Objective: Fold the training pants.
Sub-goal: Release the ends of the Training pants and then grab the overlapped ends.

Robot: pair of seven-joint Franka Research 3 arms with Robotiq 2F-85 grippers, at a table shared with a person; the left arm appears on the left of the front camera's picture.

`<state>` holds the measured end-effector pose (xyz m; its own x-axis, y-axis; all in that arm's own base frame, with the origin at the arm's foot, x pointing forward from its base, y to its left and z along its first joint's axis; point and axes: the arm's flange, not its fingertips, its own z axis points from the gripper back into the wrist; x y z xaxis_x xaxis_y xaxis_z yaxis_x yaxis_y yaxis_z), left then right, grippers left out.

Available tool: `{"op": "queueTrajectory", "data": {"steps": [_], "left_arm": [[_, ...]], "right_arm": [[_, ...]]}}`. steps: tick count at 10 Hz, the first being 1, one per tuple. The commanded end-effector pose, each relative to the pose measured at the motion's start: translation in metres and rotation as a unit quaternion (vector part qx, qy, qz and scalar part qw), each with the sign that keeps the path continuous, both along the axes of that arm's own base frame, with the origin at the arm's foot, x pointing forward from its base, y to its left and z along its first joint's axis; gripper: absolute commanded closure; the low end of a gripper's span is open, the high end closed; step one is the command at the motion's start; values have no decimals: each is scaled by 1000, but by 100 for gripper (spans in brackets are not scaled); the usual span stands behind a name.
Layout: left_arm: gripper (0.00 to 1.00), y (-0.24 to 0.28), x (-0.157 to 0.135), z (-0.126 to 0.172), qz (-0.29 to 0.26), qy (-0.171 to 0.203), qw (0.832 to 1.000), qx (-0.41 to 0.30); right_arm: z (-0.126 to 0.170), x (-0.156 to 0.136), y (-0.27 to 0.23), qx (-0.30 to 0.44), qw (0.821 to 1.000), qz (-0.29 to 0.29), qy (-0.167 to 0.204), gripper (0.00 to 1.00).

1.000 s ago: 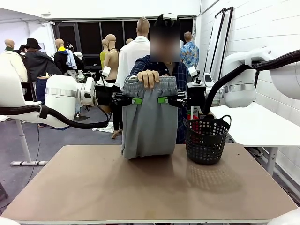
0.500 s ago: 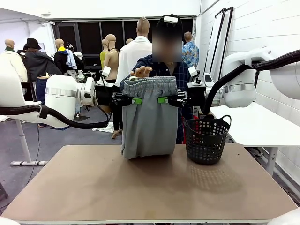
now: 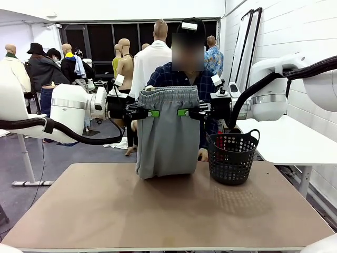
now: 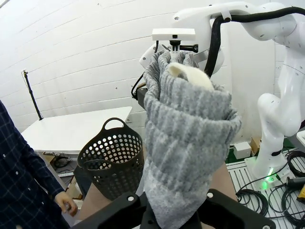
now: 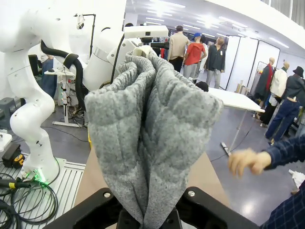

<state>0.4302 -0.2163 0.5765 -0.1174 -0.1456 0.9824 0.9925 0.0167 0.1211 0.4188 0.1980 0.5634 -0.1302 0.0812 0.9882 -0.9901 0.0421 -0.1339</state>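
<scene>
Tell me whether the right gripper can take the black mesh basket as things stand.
Probably not: the right gripper is shut on the light grey jersey training pants, though the black mesh basket stands close below, nothing between.

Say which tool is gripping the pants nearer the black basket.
The right tool, shut on the training pants at the edge facing the basket; the left tool pinches the opposite edge.

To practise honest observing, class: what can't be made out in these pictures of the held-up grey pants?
- Front view: person's hand partly hidden behind light grey jersey training pants and black mesh basket.
- Left wrist view: left pincer tips buried in fabric, cut off by bottom edge.
- Right wrist view: right pincer likewise.
</scene>
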Motion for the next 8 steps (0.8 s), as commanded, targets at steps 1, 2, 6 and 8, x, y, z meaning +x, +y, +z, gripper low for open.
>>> {"op": "queueTrajectory", "data": {"steps": [1, 2, 6, 8], "left_arm": [[100, 0, -4, 1, 5, -11, 1000, -12], [100, 0, -4, 1, 5, -11, 1000, -12], [100, 0, -4, 1, 5, -11, 1000, -12], [100, 0, -4, 1, 5, -11, 1000, -12]], "right_arm": [[2, -1, 1, 6, 1000, 1, 0, 100], [2, -1, 1, 6, 1000, 1, 0, 100], [2, -1, 1, 6, 1000, 1, 0, 100], [2, -1, 1, 6, 1000, 1, 0, 100]]}}
